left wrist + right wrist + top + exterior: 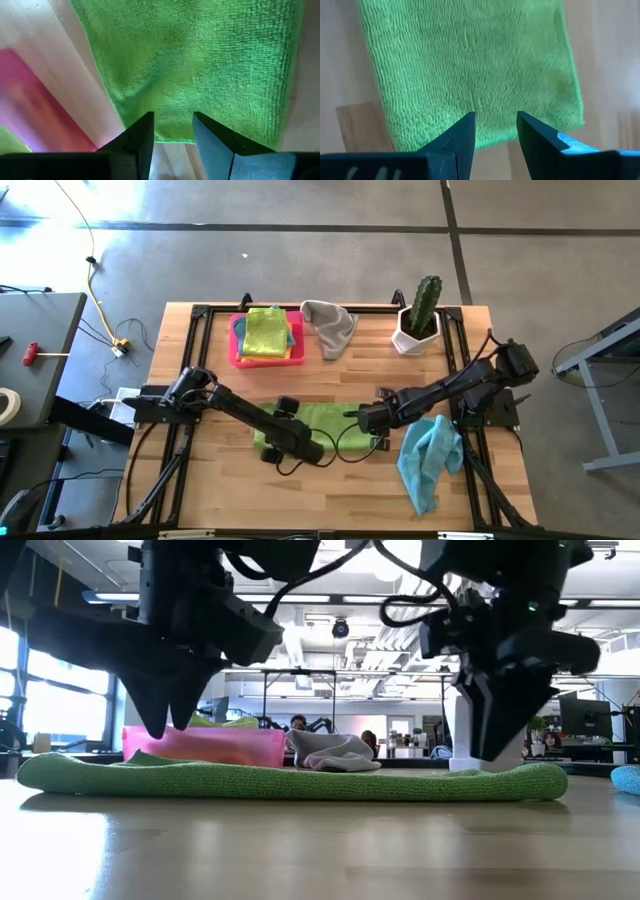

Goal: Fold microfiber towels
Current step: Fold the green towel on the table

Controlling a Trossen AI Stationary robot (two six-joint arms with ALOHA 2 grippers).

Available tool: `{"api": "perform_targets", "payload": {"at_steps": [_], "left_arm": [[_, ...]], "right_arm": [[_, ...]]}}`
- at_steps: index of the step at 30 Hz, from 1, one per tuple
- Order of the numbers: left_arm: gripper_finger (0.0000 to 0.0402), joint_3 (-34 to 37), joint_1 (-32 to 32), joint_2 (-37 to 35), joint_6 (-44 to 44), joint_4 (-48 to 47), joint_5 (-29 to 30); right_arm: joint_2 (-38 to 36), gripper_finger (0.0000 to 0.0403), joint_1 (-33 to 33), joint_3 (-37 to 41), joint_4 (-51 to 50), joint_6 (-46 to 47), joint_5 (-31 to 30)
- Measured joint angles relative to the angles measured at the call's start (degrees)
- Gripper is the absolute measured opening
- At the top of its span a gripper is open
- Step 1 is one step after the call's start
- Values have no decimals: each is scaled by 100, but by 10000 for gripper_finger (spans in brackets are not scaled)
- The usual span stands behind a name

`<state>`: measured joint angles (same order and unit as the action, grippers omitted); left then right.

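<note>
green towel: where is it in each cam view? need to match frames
High view: green towel at table centre-front, partly under both grippers.
Low view: flat green band across the middle, in front of the pink tray.
Left wrist view: fills most of the picture, beyond the open fingers.
Right wrist view: fills the centre.
Shared landmark: the pink tray, in the high, low and left wrist views.

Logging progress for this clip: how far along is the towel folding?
Done: folded towels, lime one on top, sit in the pink tray. In hand: the green towel lies flat mid-table, with the left hand and right hand open just above it. Left: the crumpled grey towel and light blue towel.
</note>
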<state>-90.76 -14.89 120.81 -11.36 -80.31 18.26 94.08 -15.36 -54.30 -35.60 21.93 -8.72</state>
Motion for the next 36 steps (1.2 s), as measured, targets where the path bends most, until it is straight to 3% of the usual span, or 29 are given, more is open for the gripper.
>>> {"api": "perform_targets", "payload": {"at_steps": [7, 16, 22, 29, 36], "left_arm": [[124, 51, 7, -3, -42, 315, -352], [124, 1108, -53, -2, -659, 729, -761], [124, 1268, -347, -15, -857, 631, -1372], [124, 953, -571, 1, -942, 646, -1369], [124, 1049, -700, -433, -1135, 226, -829]], "right_arm": [[0, 138, -134, 83, 191, 61, -3], [0, 138, -164, 83, 615, -54, -189], [0, 138, -111, 83, 697, -35, -222], [0, 138, -35, 83, 1121, 57, -233], [0, 138, -37, 83, 958, 1345, -134]]}}
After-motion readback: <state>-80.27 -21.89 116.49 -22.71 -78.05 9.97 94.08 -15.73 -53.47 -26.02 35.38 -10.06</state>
